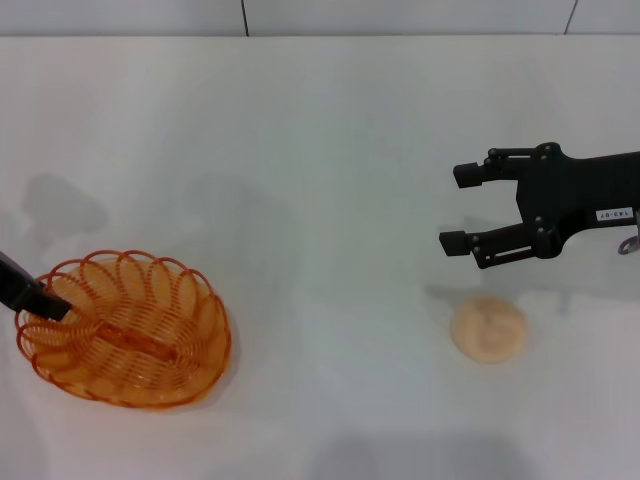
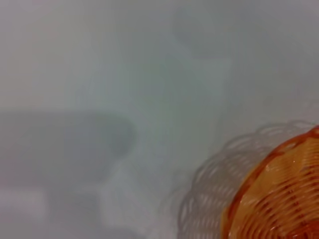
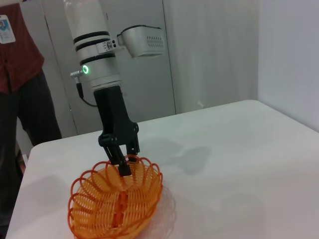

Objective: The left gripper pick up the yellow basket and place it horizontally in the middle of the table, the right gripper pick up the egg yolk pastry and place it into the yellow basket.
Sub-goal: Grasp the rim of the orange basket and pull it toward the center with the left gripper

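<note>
The yellow basket (image 1: pixel 140 340) sits low on the left side of the white table (image 1: pixel 320 150). My left gripper (image 1: pixel 45 300) comes in from the left edge and its fingers straddle the basket's far-left rim. In the right wrist view the left gripper (image 3: pixel 125 162) closes on the rim of the basket (image 3: pixel 114 204), one finger inside and one outside. The basket's edge also shows in the left wrist view (image 2: pixel 279 199), its shadow offset beside it. The egg yolk pastry (image 1: pixel 488 329) lies on the right. My right gripper (image 1: pixel 458 208) hovers open just beyond the pastry, empty.
A person in a dark red top (image 3: pixel 20 74) stands beyond the table's far left corner. The table's edge (image 3: pixel 279 112) runs behind the basket in the right wrist view. A grey wall (image 1: pixel 320 15) borders the table's back.
</note>
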You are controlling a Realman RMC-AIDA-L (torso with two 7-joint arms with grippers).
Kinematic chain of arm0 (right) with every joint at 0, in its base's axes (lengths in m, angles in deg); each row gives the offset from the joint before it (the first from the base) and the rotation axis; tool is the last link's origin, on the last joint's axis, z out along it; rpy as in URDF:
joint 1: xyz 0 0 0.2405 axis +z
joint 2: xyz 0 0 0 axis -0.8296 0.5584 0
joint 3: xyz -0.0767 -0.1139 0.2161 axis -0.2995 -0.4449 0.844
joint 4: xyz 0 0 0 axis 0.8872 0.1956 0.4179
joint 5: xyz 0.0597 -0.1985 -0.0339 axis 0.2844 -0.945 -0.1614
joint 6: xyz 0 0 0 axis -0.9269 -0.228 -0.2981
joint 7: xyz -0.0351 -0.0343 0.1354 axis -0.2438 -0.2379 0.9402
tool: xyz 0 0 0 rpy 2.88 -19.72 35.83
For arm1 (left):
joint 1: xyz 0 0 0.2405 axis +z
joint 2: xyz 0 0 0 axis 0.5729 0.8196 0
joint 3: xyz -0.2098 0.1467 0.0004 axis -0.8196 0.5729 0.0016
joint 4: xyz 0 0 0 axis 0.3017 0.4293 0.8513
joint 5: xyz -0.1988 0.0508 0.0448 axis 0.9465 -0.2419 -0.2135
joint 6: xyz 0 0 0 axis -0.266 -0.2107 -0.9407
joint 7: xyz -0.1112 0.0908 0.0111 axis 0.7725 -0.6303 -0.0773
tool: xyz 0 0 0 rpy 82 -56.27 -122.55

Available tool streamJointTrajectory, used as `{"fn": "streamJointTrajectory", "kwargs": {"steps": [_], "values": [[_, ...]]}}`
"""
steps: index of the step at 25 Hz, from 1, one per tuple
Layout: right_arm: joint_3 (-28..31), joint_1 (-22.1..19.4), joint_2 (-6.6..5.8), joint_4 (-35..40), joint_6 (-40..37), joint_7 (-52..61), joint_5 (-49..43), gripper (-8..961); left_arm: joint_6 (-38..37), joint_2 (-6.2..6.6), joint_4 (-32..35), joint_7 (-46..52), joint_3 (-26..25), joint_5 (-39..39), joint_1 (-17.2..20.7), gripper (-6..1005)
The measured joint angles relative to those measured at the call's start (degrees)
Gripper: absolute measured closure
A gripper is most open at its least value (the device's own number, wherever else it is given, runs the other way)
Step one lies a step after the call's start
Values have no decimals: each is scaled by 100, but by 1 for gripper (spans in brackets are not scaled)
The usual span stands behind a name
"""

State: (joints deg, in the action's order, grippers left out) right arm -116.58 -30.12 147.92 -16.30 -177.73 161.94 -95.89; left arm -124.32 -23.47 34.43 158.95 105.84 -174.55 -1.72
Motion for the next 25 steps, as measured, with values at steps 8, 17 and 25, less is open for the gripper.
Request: {"fn": "streamJointTrajectory", "kwargs": {"steps": [8, 17, 25], "values": [[0, 0, 0, 1, -1, 6, 0, 80, -37, 5, 0, -22, 57, -6, -17, 688], [7, 0, 0, 1, 12, 4, 1, 80, -36, 15, 11, -37, 188, -21, -16, 766], [18, 0, -2, 1, 21, -11, 6, 80, -78, 46, 18, -66, 228, 5, -84, 818]]}}
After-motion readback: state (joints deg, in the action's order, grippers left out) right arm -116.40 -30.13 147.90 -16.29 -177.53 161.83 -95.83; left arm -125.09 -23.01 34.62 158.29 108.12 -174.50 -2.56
